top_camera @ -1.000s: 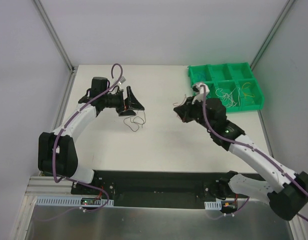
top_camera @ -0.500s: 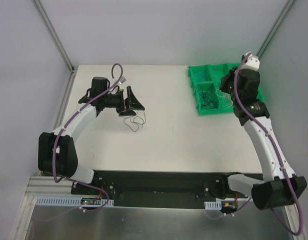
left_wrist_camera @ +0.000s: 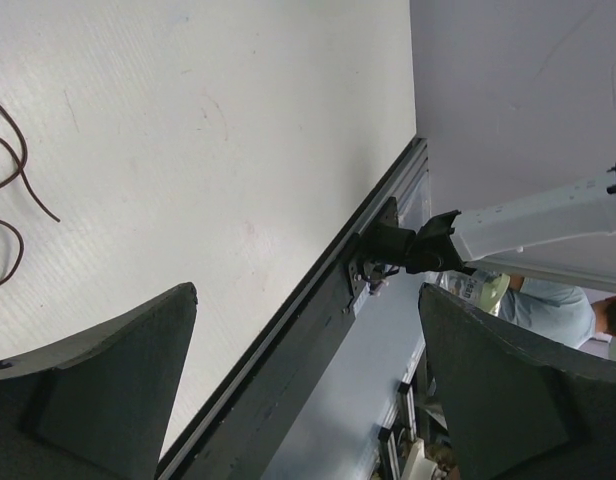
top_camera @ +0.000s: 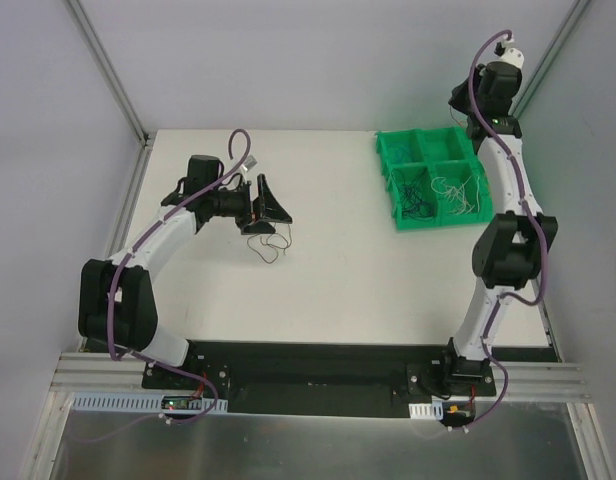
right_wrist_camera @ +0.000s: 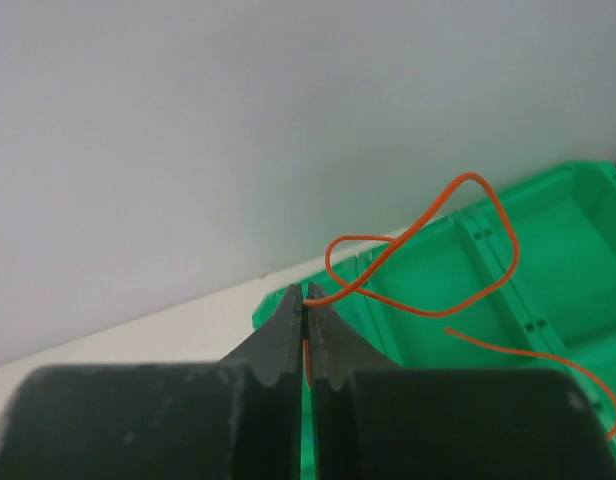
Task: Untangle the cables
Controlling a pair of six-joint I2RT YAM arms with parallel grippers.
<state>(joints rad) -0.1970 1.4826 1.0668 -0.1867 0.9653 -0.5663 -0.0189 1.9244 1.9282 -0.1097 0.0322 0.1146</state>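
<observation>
In the right wrist view, my right gripper is shut on a thin orange cable that loops out to the right above the green tray. From the top view this gripper hangs high over the tray's back right corner. My left gripper stands open, lying sideways well above a small loop of dark cables on the table. The left wrist view shows wide-apart jaws of this gripper with nothing between them, and a dark cable at the left edge.
The green tray sits at the back right, with dark wires and white wires in its near compartments. The raised right arm covers the tray's right side. Grey walls stand close behind and beside the table.
The right arm swung from the middle of the table over the tray and rose high at the back right, still shut. The left arm hardly moved.
</observation>
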